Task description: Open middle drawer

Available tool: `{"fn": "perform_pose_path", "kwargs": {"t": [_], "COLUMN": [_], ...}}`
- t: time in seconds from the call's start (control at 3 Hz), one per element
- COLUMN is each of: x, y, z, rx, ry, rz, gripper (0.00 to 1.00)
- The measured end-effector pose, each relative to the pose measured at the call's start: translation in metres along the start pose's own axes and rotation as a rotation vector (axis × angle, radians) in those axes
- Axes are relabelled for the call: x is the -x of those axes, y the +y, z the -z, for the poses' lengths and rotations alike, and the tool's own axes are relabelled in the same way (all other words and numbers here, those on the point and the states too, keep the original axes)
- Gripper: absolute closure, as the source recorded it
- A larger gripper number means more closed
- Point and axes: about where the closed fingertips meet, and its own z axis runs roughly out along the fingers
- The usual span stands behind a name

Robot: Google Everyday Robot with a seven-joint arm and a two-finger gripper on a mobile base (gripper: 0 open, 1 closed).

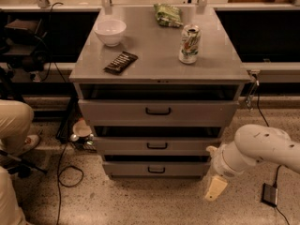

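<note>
Three drawers, middle one unopened: approach step.
Your end effector (215, 188) hangs low right of the middle drawer (187, 146), not touching; it is fully open. Next: reach the handle (157, 146), pull.

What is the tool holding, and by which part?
Nothing seen in it. The tool hangs near the floor, right of the cabinet, apart from the middle drawer; the drawer's handle is untouched.

On the worktop (154, 55), a bowl (110, 31) sits back left, a can (189, 43) right (a bag (168, 14) behind it). The middle drawer (157, 145) lies below; the gripper (214, 189) hangs right of the lowest drawer (154, 169), apart.
</note>
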Motion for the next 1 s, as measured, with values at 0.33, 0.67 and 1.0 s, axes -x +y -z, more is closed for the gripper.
{"fn": "perform_pose_path", "kwargs": {"t": [0.33,0.67,1.0], "x": [-0.0256,-0.0256,-0.0265], "y": [-0.0250,-0.0250,-0.0289], "z": [-0.0630,-0.0631,-0.0709], "rx": [0.021,0.021,-0.001], "ry": [-0.051,-0.051,-0.064], "rz": [-0.003,-0.003,0.038], "gripper": [0.00,0.00,0.00]}}
